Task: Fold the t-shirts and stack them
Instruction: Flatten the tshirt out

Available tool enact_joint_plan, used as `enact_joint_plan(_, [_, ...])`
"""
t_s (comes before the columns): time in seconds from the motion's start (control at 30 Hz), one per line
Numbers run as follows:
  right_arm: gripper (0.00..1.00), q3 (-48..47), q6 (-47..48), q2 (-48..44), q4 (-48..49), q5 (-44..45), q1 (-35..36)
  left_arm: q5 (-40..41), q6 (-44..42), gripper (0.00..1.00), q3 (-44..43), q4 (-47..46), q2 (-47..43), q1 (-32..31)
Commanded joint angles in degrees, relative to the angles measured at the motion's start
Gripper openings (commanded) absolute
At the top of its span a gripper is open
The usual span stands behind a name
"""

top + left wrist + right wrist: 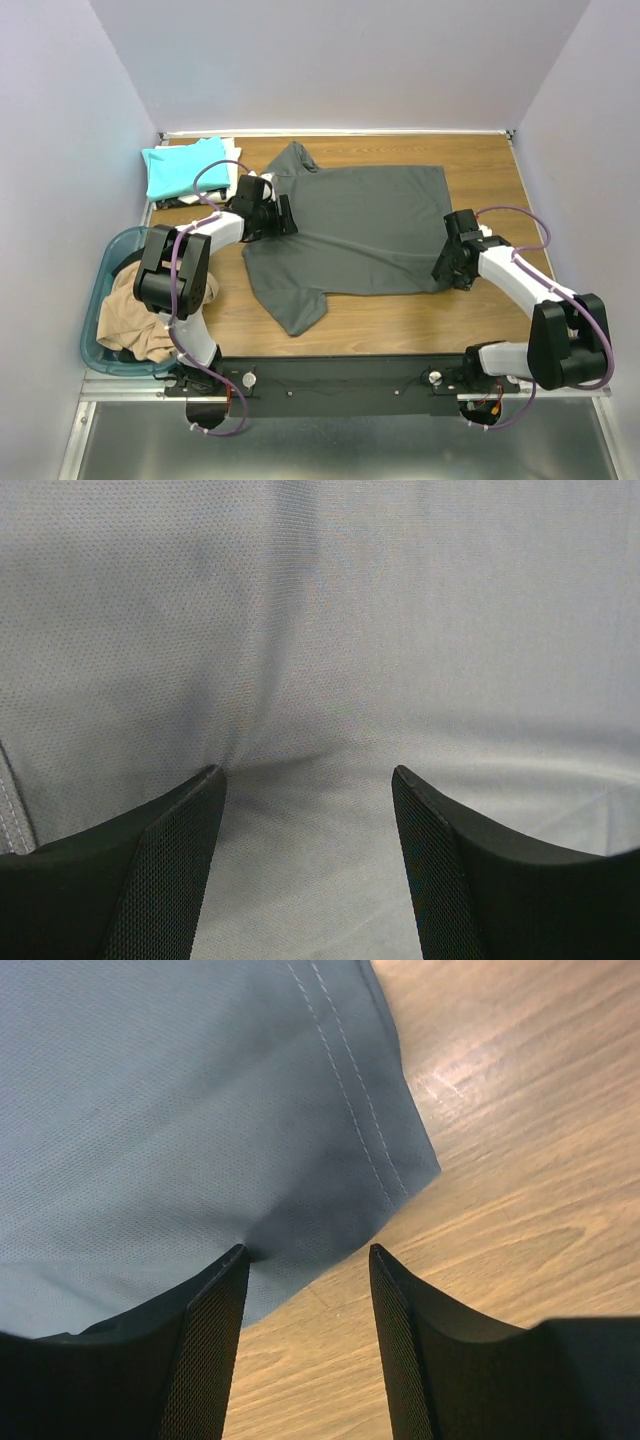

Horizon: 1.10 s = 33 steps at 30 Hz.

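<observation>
Left gripper (pixel 285 218) open and right gripper (pixel 447 265) part open at the grey t-shirt (pixel 360 230), gotta pinch evenly before lifting

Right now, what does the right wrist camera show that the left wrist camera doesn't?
Only the right wrist view shows the stitched hem corner of the dark grey t-shirt and bare wooden table. Only the left wrist view has cloth filling the whole frame behind its fingers. Both show a gripper, the right gripper part open astride that shirt's edge and the left gripper open over that shirt.
</observation>
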<state>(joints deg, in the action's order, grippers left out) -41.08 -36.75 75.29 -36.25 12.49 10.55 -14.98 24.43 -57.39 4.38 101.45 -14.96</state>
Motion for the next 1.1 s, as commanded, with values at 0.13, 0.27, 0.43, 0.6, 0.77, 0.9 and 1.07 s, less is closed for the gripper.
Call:
enact_joint_plan(0.13, [0.6,1.18,-3.77,1.61,-0.4,1.22,-0.17,1.1,-1.13,0.76,1.49,3.18,-0.29,0.46])
enact_joint_plan(0.27, [0.58,1.18,-2.63,4.34,1.79,2.71,-0.17,1.18,-1.05,0.75,1.58,3.0,-0.11,0.46])
enact_joint_plan(0.43, [0.36,-0.92,-0.52,7.41,3.64,3.59,-0.17,1.45,-1.22,0.75,0.79,3.53,-0.02,0.46])
enact_joint_plan(0.6, [0.02,-4.96,0.8,5.05,-0.55,3.5,-0.17,1.8,-2.1,0.75,-0.09,4.49,0.15,0.9])
enact_joint_plan(0.77, [0.05,-11.12,0.98,-0.13,-11.02,5.7,-0.09,2.5,-3.07,0.76,0.34,4.85,-0.29,2.39])
enact_joint_plan(0.9, [0.22,-17.01,0.98,-2.77,-19.37,8.69,-0.17,2.07,-3.95,0.76,0.78,4.85,0.06,4.23])
enact_joint_plan(1.07, [0.5,-19.83,0.72,-3.04,-22.02,9.57,-0.09,1.97,-4.3,0.76,0.78,4.93,-0.46,4.42])
